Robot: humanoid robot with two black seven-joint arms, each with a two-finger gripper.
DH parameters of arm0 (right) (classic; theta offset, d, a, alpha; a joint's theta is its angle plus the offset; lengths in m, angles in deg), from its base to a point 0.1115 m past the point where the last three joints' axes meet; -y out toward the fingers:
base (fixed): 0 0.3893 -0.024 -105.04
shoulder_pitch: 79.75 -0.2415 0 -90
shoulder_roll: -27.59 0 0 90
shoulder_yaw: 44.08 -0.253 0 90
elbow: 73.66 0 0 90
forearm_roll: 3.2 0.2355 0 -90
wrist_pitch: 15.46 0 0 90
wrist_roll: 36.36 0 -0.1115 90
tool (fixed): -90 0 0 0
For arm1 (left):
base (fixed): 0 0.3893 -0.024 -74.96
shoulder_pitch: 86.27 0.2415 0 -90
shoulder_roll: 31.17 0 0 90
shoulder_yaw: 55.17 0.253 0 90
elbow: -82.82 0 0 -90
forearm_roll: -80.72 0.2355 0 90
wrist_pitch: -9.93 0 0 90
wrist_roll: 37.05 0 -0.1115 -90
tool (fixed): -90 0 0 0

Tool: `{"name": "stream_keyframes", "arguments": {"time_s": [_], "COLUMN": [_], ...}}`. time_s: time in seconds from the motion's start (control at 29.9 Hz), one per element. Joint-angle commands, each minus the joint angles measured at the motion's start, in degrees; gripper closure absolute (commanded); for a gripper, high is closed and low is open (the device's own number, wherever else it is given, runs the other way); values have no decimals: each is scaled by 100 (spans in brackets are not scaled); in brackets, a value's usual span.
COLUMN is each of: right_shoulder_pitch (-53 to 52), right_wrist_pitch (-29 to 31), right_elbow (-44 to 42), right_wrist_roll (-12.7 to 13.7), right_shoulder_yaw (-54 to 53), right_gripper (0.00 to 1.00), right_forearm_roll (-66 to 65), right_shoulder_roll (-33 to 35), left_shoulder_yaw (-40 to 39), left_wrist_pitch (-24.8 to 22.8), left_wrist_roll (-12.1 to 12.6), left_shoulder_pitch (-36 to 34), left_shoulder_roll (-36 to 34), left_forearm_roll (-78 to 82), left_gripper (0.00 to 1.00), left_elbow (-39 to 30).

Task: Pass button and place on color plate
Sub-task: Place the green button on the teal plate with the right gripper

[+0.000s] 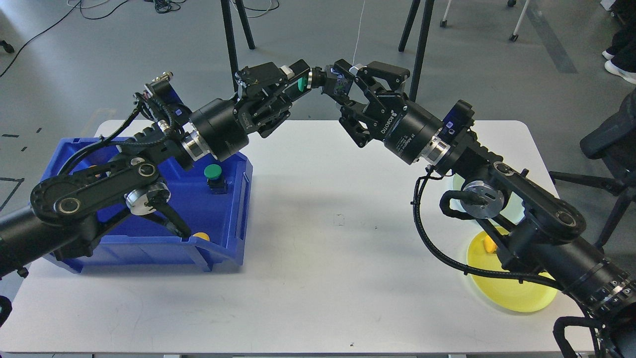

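Right arm [526, 223] covers much of the yellow plate [516, 296], and a pale green plate [516, 209] barely peeks out behind it. A yellow button [201, 236] sits half-hidden by the blue bin [233, 219] wall. The small orange thing [489, 243] on the yellow plate is possibly another button.

Smooth grey floor [124, 54] behind rectangular white tabletop [308, 278]. Black cables [164, 5] strewn top left. Slanted black metal stand legs [233, 44] upper centre, second pair [420, 44] to the right. White chair legs on castors [516, 25] top right. Dark tape marks [15, 136] at left edge.
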Motion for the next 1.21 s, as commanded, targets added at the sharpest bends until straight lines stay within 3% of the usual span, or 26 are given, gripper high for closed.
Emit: {"name": "stream_keyframes", "arguments": {"time_s": [0.0,0.2,0.3,0.47,0.57,0.9,1.0,1.14,1.17], "right_shoulder_pitch": [90,678,977,1013,1004,1048,1057,1223,1267], "right_wrist_pitch": [-10,-342,-1298,-2732,-2919,-3508,-3516,-3499,-3481], "right_elbow": [5,-83,-407,-1829,-2385,-2834,-2861,-2817,-2782], "right_wrist_roll": [0,9,62,264,317,466,475,475,475], "right_shoulder_yaw": [-45,-607,-704,-512,-388,-397,-379,-397,-397], "right_gripper": [99,99,99,99,99,93,82,44,26], "right_forearm_roll": [9,27,35,88,97,605,1019,1143,1152], "right_shoulder_roll": [99,284,380,451,442,398,407,424,442], "left_shoulder_yaw": [10,1,-8,-8,-8,-17,-17,-17,-17], "left_wrist_pitch": [-9,-9,-9,-18,-9,-18,-18,-18,-18], "left_wrist_roll": [-10,-10,-10,-10,-10,-10,-10,-10,-10], "left_shoulder_pitch": [-29,-20,-29,-29,-29,-20,-20,-20,-20], "left_shoulder_roll": [9,1,1,1,9,9,9,9,9], "left_forearm_roll": [-27,-27,-27,-27,-27,-27,-27,-27,-35], "left_gripper": [8,7,7,7,7,7,7,7,7], "left_elbow": [2,2,11,11,20,20,20,20,20]}}
